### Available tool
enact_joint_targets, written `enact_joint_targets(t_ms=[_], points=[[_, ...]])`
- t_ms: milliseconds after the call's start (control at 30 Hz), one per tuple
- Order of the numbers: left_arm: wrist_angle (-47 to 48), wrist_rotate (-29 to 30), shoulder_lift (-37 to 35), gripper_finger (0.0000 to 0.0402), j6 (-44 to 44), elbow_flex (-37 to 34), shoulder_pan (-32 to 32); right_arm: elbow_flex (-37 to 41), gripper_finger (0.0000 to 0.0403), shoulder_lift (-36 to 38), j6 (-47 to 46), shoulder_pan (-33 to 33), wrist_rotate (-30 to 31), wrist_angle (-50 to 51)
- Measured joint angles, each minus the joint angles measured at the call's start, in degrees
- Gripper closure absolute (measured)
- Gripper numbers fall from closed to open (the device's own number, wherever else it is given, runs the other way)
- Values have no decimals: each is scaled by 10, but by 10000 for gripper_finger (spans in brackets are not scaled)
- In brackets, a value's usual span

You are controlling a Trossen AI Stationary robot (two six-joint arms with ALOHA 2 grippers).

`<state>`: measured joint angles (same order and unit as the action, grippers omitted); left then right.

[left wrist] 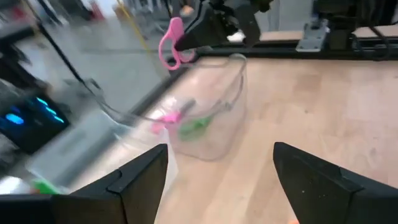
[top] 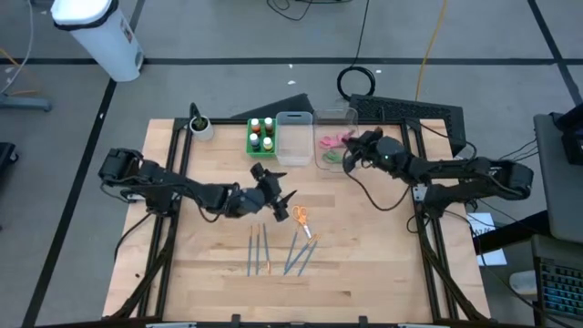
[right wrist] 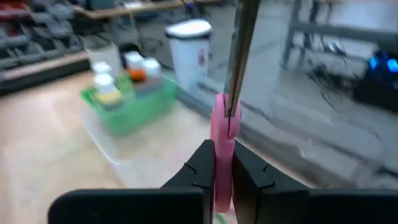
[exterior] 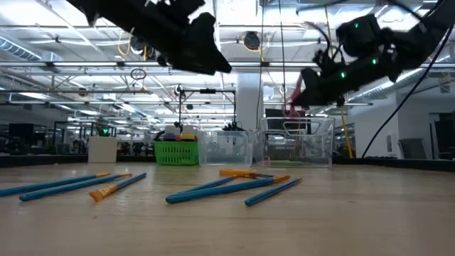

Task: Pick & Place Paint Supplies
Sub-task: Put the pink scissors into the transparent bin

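Now, by size:
Desk (top: 364, 264): carries everything.
Clear bin (top: 333, 144): drop spot, already holding scissors.
Right pincer (right wrist: 223, 163): over that bin, pinching pink scissors (right wrist: 221, 134) for release.
Left pincer (top: 280, 198): spread, near-side of bin, above orange scissors (top: 301, 218).

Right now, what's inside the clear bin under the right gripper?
The clear bin holds green-handled scissors and pink-handled scissors. The right gripper holds another pink pair above it. Anything beneath those handles is hidden. The left gripper is open above the orange scissors.
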<state>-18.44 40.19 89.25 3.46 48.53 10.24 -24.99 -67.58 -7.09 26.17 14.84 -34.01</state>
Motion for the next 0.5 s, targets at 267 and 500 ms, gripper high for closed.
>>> enact_joint_targets(t_ms=[267,500], points=[[18,-151,0,121,69,0,-65,29,366,-35,-42,51,-77,-11],[19,-178,0,117,82,0,-87,30,341,-39,-86,53,-75,-14]])
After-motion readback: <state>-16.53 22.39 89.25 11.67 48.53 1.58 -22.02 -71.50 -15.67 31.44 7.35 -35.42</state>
